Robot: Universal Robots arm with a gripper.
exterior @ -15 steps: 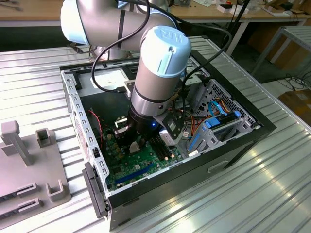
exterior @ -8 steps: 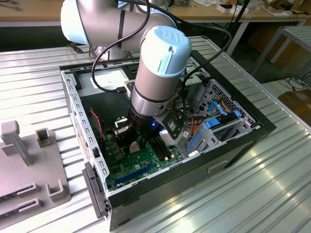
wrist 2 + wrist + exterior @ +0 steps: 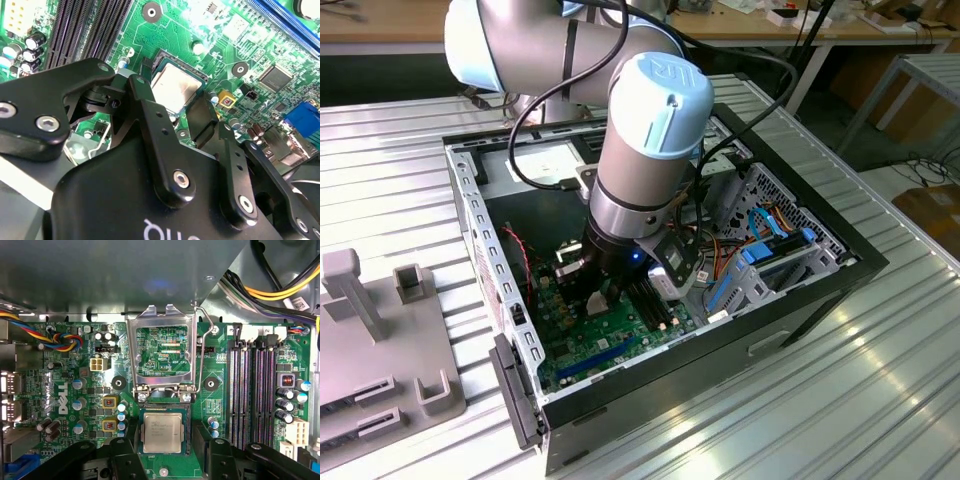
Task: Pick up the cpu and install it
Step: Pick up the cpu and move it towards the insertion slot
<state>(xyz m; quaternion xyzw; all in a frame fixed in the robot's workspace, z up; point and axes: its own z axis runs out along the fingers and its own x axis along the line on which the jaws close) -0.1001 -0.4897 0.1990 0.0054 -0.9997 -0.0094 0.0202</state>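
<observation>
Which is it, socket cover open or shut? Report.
Open: the metal cover lies flipped back, leaving the cpu bare.

In second wrist view, cpu part-hidden behind gripper, motherboard cut by edges

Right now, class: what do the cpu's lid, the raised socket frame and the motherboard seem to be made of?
The cpu: matte silver-grey metal lid, apparently, above a thin green rim. The socket frame: probably bare stamped metal, since it is shiny with bent edges. The motherboard: glossy green laminate with fine traces.
</observation>
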